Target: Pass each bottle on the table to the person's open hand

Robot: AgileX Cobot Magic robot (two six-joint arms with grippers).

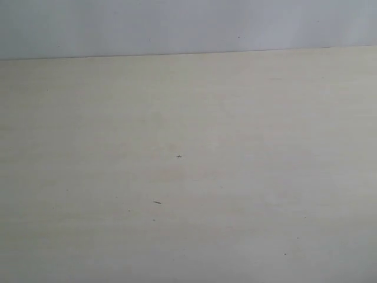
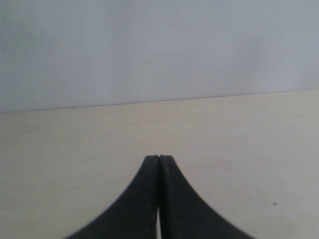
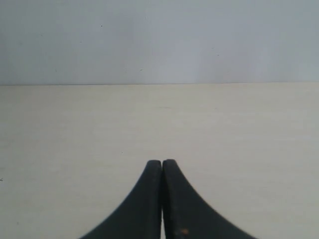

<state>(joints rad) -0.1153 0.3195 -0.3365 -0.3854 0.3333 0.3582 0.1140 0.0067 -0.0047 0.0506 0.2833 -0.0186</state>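
None of the bottles shows in any view, and no hand is in sight. The pale beige table [image 1: 188, 177] fills the exterior view, bare except for a few small dark specks [image 1: 178, 157]. Neither arm appears in that view. In the left wrist view my left gripper [image 2: 159, 158] is shut, its two black fingers pressed together with nothing between them, over the table [image 2: 75, 159]. In the right wrist view my right gripper [image 3: 162, 162] is likewise shut and holds nothing, above the table [image 3: 239, 139].
A plain grey-white wall [image 1: 188, 26] rises behind the table's far edge [image 1: 188, 53]. The same wall [image 2: 159, 50] backs the left wrist view and the wall [image 3: 159, 40] backs the right wrist view.
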